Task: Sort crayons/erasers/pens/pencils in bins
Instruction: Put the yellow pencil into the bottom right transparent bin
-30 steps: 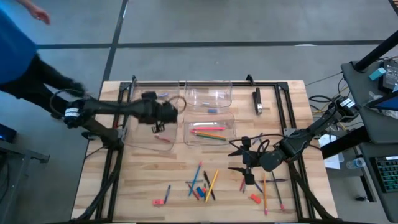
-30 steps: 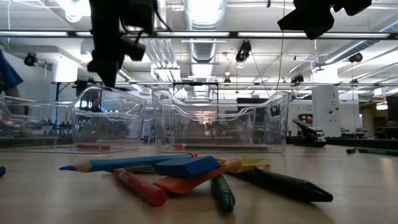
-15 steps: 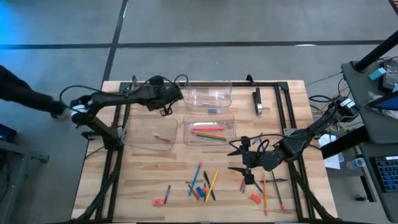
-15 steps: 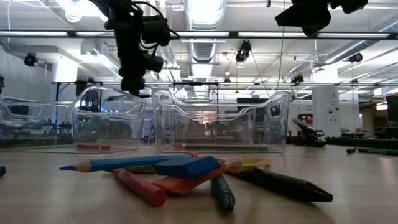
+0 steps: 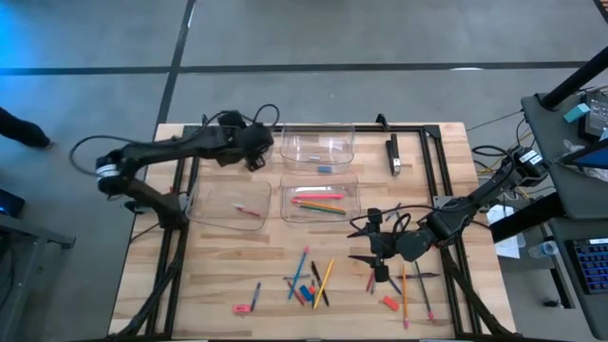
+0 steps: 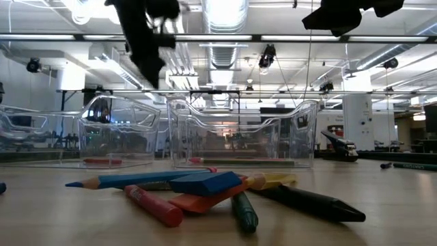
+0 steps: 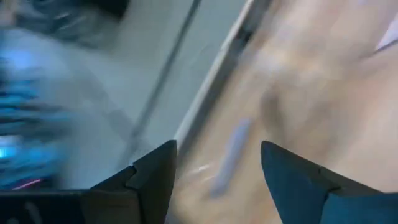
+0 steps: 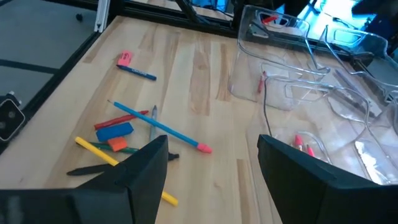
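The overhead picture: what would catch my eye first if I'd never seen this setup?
Probably the bright heap of pencils and other sticks scattered on the near part of the wooden table. Behind it sit clear bins, one holding coloured pencils. The left gripper reaches over the far left of the table, while the right gripper hovers, jaws open, beside the heap.

Heap of crayons and pencils on table (image 6: 382,219), blue eraser (image 6: 205,182) on top. Behind heap, two clear bins (image 6: 242,133), red stick in left one.
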Controlling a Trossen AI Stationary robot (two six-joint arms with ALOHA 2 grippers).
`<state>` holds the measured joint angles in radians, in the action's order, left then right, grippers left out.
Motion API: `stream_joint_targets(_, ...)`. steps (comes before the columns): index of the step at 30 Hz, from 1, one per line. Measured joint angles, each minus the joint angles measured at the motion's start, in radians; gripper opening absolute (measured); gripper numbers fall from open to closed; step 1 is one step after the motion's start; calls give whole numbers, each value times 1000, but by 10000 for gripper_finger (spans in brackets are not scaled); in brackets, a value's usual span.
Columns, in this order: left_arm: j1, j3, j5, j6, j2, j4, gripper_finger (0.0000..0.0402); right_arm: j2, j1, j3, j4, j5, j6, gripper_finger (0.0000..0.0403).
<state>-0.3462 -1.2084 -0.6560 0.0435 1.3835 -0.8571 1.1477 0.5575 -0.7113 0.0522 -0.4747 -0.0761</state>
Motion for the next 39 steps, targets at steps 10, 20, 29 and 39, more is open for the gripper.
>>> stream_joint_targets(10, 572, 355, -14, -117, -289, 918, 199, 0, 0, 0, 3, 0, -45, 237)
stream_joint_targets(20, 1079, 684, -597, 280, -183, 1862, 193, 1, 4, 0, 4, 20, -54, 237)
stream_joint_targets(29, 1123, 699, -663, 258, -163, 1861, 193, 3, 8, 6, 15, 143, -83, 237)
stream_joint_targets(39, 1104, 701, -663, 250, -146, 1862, 193, 114, 7, 75, 158, 179, -81, 237)
